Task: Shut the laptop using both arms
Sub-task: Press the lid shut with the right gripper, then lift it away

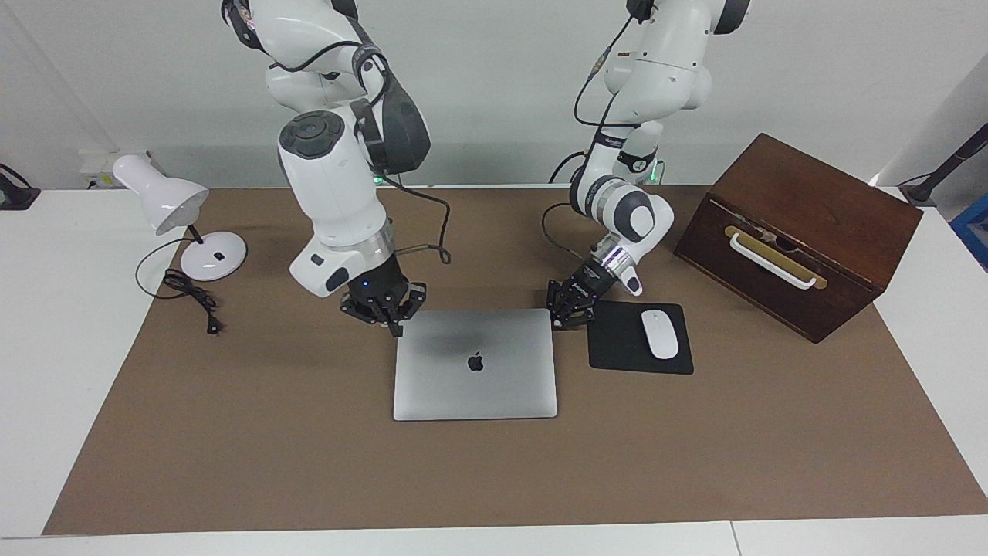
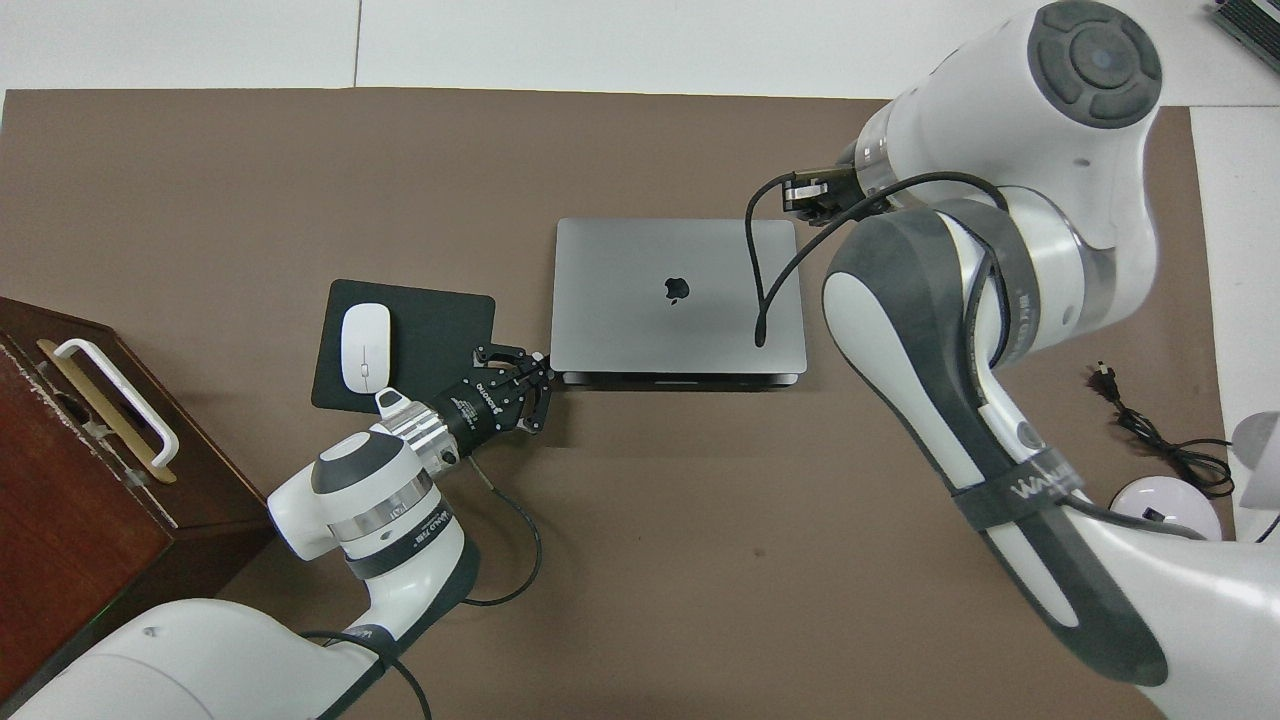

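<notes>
The laptop (image 1: 475,364) is a thin, smooth, silver metal rectangle, shut flat on the brown mat (image 1: 309,463) in the middle of the table. Its long side runs from one arm's end of the table to the other, and its hinge edge faces away from me. My left gripper (image 1: 572,306) sits low at one near corner, fingers shut. My right gripper (image 1: 384,304) is high in the air by the laptop's right side, fingers shut too. A soft black mouse pad (image 1: 617,340) lies just beside the laptop.

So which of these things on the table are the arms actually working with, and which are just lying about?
Part of the job:
- laptop, lid down flat
- right gripper, raised high, moving away from the laptop
- left gripper, at the laptop's near left corner

Just lying about:
- mouse on its mouse pad
- wooden box
- desk lamp
</notes>
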